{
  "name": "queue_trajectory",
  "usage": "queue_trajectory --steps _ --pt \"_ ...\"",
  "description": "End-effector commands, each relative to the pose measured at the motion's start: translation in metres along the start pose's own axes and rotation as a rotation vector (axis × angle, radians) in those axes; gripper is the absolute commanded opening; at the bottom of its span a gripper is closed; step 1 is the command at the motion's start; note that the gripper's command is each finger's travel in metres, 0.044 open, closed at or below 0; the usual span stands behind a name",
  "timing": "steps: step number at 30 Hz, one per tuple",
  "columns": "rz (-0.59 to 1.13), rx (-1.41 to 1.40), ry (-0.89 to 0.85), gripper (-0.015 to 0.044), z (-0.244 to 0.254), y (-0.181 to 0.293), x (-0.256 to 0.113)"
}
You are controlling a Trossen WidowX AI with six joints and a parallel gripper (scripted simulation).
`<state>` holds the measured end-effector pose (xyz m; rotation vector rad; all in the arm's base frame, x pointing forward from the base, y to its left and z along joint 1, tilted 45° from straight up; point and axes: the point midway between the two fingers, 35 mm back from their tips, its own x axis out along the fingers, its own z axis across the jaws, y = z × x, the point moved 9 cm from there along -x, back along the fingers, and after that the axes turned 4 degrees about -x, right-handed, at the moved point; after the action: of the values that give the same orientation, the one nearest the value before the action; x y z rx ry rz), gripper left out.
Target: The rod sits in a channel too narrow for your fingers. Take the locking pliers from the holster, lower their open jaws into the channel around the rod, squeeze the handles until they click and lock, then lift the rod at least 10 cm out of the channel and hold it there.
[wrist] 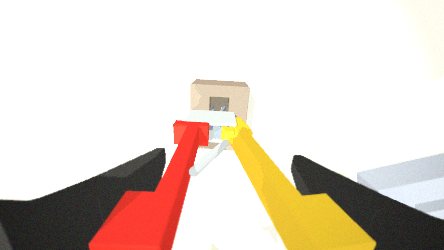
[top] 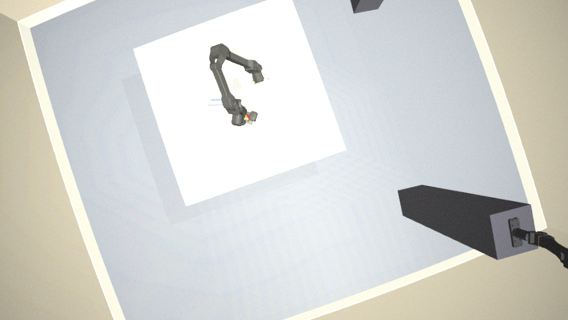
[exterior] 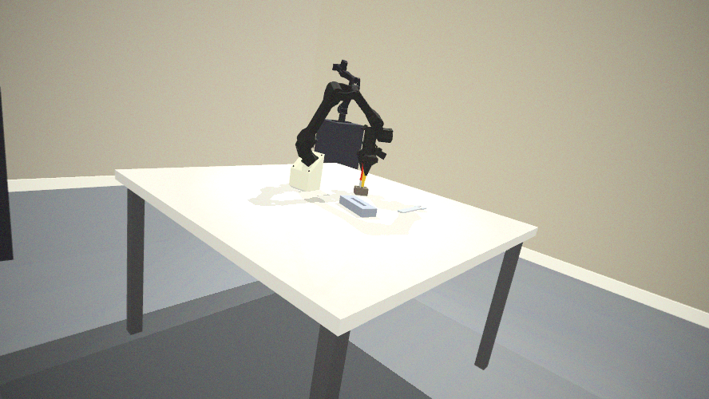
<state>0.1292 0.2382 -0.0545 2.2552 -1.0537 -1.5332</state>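
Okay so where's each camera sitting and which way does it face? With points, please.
Top: high overhead, looking down at the white table (top: 277, 159) (exterior: 297, 238); most of the arm (top: 220, 81) (exterior: 322, 116) shows.
Exterior: off a table corner, looking slightly down across it; arm and pale base.
Wrist: on the arm, looking past its open black jaws at the pliers (wrist: 265, 185) and holster (wrist: 200, 100).
Top and exterior share table and arm.

We take this for a bare robotics lab or test room. A black jointed arm (top: 221, 81) (exterior: 322, 113) works at a plain white table (top: 254, 166) (exterior: 317, 257), and another arm (top: 546, 239) (exterior: 342, 109) stands on a dark pedestal (top: 457, 216) (exterior: 339, 141), with plain beige walls (top: 39, 222) (exterior: 570, 99) around us.
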Motion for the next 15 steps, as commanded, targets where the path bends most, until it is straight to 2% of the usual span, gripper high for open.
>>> queue_trajectory --steps 1,15 --pt "0.000 -0.003 0.003 0.0348 -0.0001 0.0000 0.0005" --pt "0.000 -0.003 0.003 0.0325 -0.0001 0.0000 0.0005"
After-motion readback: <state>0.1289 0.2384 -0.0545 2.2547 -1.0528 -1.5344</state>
